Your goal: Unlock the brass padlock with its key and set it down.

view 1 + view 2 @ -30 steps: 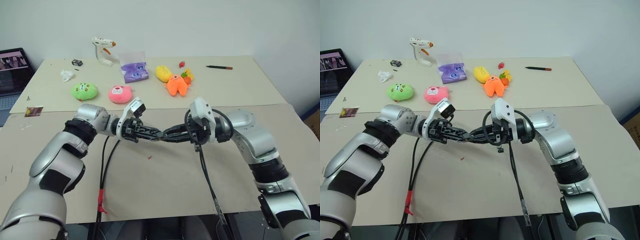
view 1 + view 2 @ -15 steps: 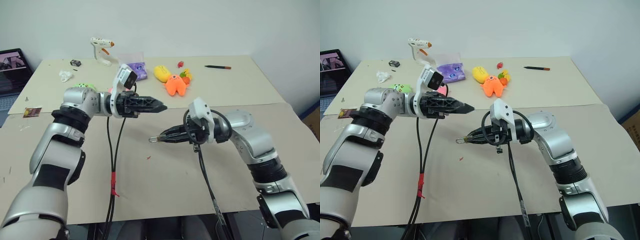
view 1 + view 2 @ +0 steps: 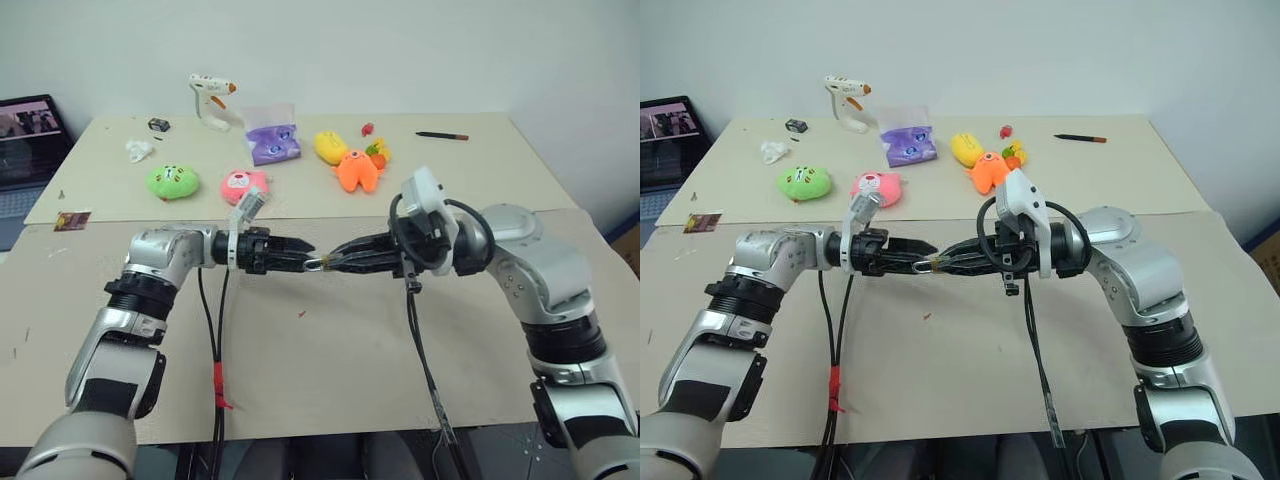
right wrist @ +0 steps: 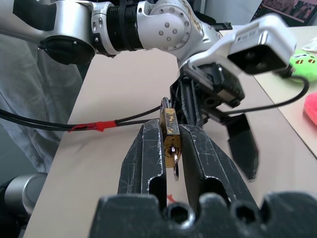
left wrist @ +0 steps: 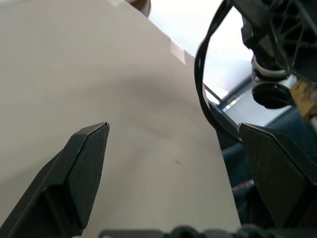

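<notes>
R claw [image 4: 171,144] is clamped on the brass padlock [image 4: 169,130], gripping the body by its flat sides, held in the air well above the tabletop [image 3: 330,370], mid-front of the robot. A small silvery piece hangs under the lock body in the R wrist view, prob the key [image 4: 176,168] or its ring, too small to be sure. Which end the shackle faces I can't tell for certain either.

L claw [image 3: 308,262] sits tip to tip w/ the R one, fingers spread wide per the L wrist view, nothing between them. Its tips are just beside the lock; contact can't be told.

Step in hand, as I read it: the unlock itself, lock presented by R, L lining up to take hold of the key or the shackle. Lock not set down yet.

Next move prob needs: L claw to close on that tiny part w/o knocking the lock askew in R's grip, then a twist or pull along the lock's axis while R holds firm. V. small target, so alignment matters more than force. After that, lower to a bare patch of tabletop, away from the cables [image 3: 212,330].
</notes>
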You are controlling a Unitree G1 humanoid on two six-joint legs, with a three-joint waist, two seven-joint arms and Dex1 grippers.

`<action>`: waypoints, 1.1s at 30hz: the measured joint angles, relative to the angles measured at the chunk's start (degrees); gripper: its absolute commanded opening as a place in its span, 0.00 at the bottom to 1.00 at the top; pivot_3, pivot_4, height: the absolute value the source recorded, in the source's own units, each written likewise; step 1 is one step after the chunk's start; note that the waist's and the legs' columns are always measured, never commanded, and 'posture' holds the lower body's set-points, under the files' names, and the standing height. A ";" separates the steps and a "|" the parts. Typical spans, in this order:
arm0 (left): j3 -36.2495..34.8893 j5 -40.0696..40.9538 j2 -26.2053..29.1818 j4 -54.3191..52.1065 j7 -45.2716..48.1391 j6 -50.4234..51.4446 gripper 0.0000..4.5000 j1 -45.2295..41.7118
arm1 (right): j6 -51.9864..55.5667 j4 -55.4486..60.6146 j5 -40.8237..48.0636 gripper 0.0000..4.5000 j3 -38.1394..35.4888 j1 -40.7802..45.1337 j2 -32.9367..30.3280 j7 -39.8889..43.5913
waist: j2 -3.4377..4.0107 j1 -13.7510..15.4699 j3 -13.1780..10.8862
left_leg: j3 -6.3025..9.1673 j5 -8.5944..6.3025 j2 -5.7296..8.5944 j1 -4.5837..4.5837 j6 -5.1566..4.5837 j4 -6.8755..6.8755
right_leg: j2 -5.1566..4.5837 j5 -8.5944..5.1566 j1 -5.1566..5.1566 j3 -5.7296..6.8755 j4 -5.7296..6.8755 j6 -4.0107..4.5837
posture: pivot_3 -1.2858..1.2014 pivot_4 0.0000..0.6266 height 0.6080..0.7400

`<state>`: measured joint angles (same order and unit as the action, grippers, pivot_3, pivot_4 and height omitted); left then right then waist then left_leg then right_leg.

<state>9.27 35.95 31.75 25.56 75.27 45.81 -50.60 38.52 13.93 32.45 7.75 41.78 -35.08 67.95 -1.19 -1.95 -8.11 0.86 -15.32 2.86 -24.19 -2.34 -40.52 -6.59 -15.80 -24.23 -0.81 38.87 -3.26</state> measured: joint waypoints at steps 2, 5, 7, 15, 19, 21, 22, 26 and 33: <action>-2.49 0.21 -1.26 0.00 -1.75 0.51 0.74 -0.02 | 0.58 0.57 0.53 0.04 -0.02 0.00 -0.15 -0.46 | 0.00 0.01 0.00 | 0.00 0.00 0.01 0.00 0.00 0.00 | 0.00 0.00 -0.01 0.01 0.02 0.00 | 0.52 0.24 1.00; -4.72 0.26 -2.30 -0.03 -3.06 1.07 0.48 -0.04 | 0.96 0.85 1.43 0.04 -0.02 0.00 -0.19 -0.76 | 0.00 -0.11 0.00 | 0.00 0.00 0.02 0.00 0.00 0.00 | 0.00 0.00 -0.01 0.01 0.02 0.00 | 0.52 0.24 1.00; -5.11 0.26 -2.56 -0.51 -3.12 2.32 0.32 -0.03 | 0.97 1.01 1.61 0.04 -0.02 0.00 -0.27 -1.00 | 0.00 -0.19 0.00 | 0.00 0.00 0.03 0.00 0.00 0.00 | 0.00 0.00 0.00 0.01 0.02 0.00 | 0.52 0.24 1.00; -3.41 1.54 -1.42 -7.44 0.69 8.82 0.01 2.61 | 0.87 0.33 1.50 0.04 -0.01 0.27 -0.44 -1.50 | 0.00 -0.43 0.00 | 0.00 0.00 0.03 0.01 0.00 0.00 | 0.00 0.00 0.00 0.00 0.03 0.00 | 0.52 0.24 1.00; -1.21 3.55 1.56 -13.14 3.63 14.41 0.01 4.82 | 0.29 -0.79 1.24 0.04 0.01 0.40 -0.54 -1.63 | 0.00 -0.45 0.00 | 0.00 0.00 0.02 0.01 0.00 0.00 | 0.01 0.00 0.01 -0.01 0.02 0.00 | 0.52 0.24 1.00; -1.08 4.92 2.81 -15.87 4.76 16.33 0.01 5.17 | -0.10 -1.21 0.84 0.04 0.01 0.41 -0.60 -1.62 | 0.00 -0.44 0.00 | 0.00 0.00 0.02 0.02 0.00 0.00 | 0.00 0.00 0.02 -0.01 0.03 0.00 | 0.52 0.24 1.00; -1.10 5.26 3.05 -16.82 4.98 16.99 0.01 5.23 | -0.38 -1.37 0.68 0.04 0.01 0.42 -0.62 -1.59 | 0.00 -0.44 0.00 | 0.00 0.00 0.02 0.03 0.00 0.00 | 0.01 0.00 0.03 -0.02 0.03 0.00 | 0.52 0.24 1.00; -1.99 7.13 2.74 -17.99 3.95 19.00 0.01 5.57 | -0.87 -1.89 0.30 0.04 0.01 0.46 -0.62 -1.12 | 0.00 -0.29 0.00 | 0.03 0.00 0.02 0.03 0.00 0.00 | 0.00 0.00 0.03 -0.01 0.03 0.00 | 0.52 0.24 1.00; -2.69 7.53 4.35 -18.05 4.20 18.96 0.01 5.96 | -1.28 -2.53 0.19 0.04 0.04 1.27 -0.61 -0.61 | 0.00 -0.45 0.00 | 0.00 0.00 0.02 0.03 0.00 0.00 | 0.01 0.00 0.02 -0.02 0.02 0.00 | 0.52 0.24 1.00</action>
<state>6.58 43.48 36.10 7.51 79.47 64.77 -44.64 37.25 11.40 32.64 7.79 43.05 -35.69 67.34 -1.19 -2.40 -8.11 0.86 -15.32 2.88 -24.15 -2.34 -40.52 -6.58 -15.80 -24.21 -0.83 38.89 -3.27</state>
